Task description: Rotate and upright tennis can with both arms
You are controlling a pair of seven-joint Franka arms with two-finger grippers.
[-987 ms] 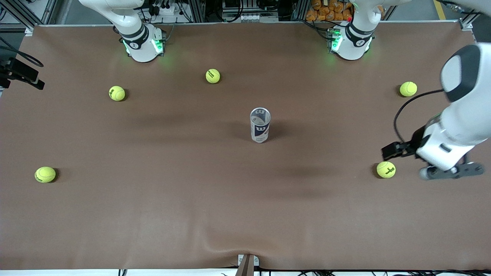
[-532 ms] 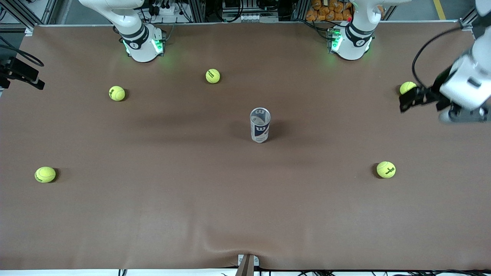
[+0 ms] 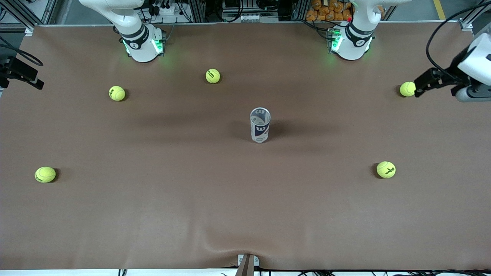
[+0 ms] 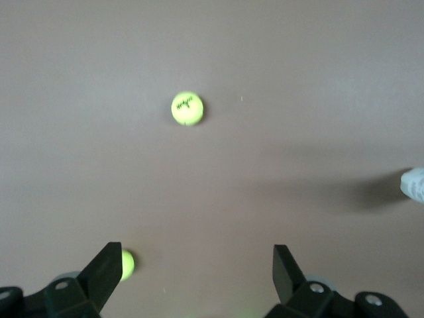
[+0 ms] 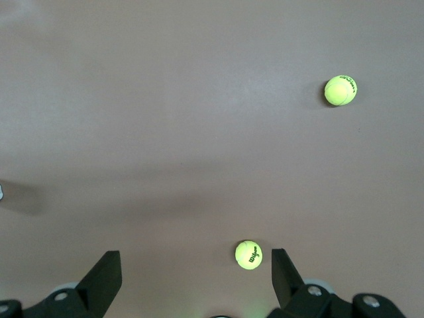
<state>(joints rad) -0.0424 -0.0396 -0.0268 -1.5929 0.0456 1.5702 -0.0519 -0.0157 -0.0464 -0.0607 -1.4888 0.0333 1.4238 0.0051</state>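
Brown tablecloth point(image 3: 153, 214), plain and matte, slightly rippled at the edge nearest the front camera. Clear tennis can point(image 3: 260, 125) with navy and white label, white "W" on the navy band, a touch of red low on the label, silvery rim. Yellow-green tennis balls with black lettering: ball nearest the left arm's end point(image 3: 407, 89), ball nearer the camera at that end point(image 3: 386, 169), ball in front of the right arm's base point(image 3: 213, 76), ball beside it point(image 3: 116, 93), ball at the right arm's end point(image 3: 45, 174). White arms with dark grey joint bands, green-lit bases point(image 3: 142, 45). Black left gripper point(image 4: 195, 278); black right gripper point(image 5: 195, 278).
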